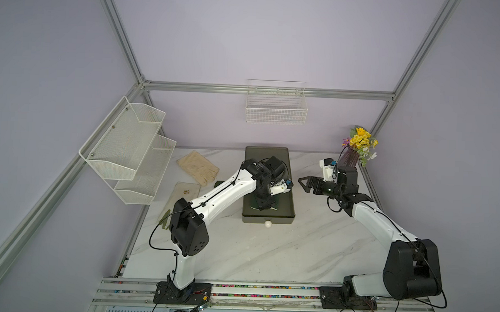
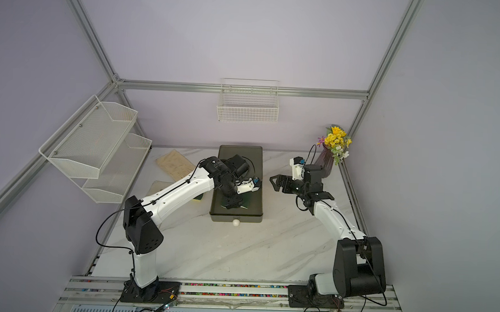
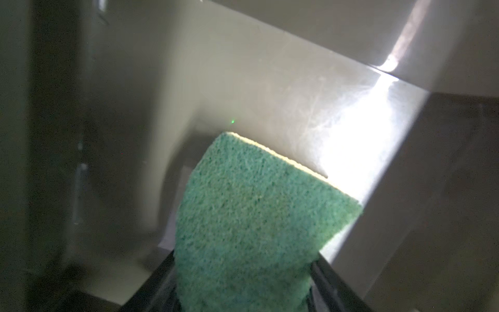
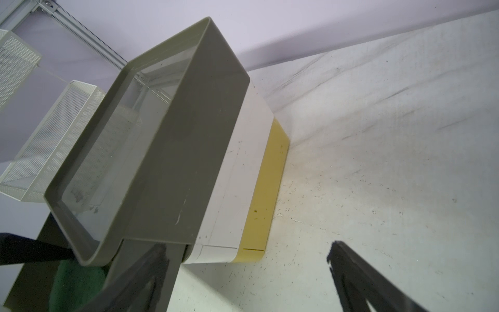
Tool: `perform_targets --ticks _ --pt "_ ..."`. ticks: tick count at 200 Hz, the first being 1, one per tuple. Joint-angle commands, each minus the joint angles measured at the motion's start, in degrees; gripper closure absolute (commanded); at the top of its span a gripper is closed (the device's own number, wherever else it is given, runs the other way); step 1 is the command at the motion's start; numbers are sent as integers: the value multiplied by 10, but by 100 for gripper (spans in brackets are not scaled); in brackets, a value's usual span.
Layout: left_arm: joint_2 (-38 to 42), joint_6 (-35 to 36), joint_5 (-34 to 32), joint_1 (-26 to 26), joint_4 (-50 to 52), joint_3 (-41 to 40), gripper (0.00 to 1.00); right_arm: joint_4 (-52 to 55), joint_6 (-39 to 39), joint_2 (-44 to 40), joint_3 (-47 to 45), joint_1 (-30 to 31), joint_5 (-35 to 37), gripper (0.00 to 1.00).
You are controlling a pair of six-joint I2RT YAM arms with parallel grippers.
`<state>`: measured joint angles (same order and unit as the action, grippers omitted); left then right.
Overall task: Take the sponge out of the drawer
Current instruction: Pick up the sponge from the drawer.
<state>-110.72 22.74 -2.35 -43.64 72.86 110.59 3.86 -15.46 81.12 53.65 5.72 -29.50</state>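
While the drawer (image 1: 292,206) stands pulled open, the job looks about half done: the sponge is held but not yet set down.

In both top views, the left claw (image 1: 261,204) points down into the drawer, with a dark green patch of sponge (image 2: 246,205) just beside it. The arm (image 1: 227,187) hides how its jaws stand. The right claw (image 1: 303,184) hovers off to the side, well apart from the left claw, jaws spread wide and empty.

In the left wrist view, the sponge (image 3: 256,216) fills the gap between the claw's two dark fingers (image 3: 332,272), green face showing (a thin pale edge runs along its far end). The fingers are about half closed and touch both its sides. It narrows where they meet it, so it looks pinched. Beyond the claw's tips is the drawer's pale inside.

In the right wrist view, the right claw's fingers (image 4: 359,275) frame bare table (image 4: 378,162), and a bit of green sponge (image 4: 78,286) shows off to one side, at the drawer.

Left to do, as I judge it: set the sponge down in the drawer and let it go.
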Motion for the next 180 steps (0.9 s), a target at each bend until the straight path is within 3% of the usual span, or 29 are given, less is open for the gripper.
perform_targets --ticks 1,64,93,132,180 --pt "-3 -20 -13 -2 -4 22 38 -12 2 2 -5 -2 -3 3" --pt "8 -33 6 -2 -5 24 36 -13 2 6 -5 -2 -5 2" --pt "-1 -94 -32 -1 -2 24 35 -13 2 5 -5 -2 -5 3" --pt "4 -170 -28 -1 2 18 35 -13 2 6 -5 -2 -5 3" --pt "18 -228 -21 -2 2 14 20 -13 1 6 -5 -2 -7 3"
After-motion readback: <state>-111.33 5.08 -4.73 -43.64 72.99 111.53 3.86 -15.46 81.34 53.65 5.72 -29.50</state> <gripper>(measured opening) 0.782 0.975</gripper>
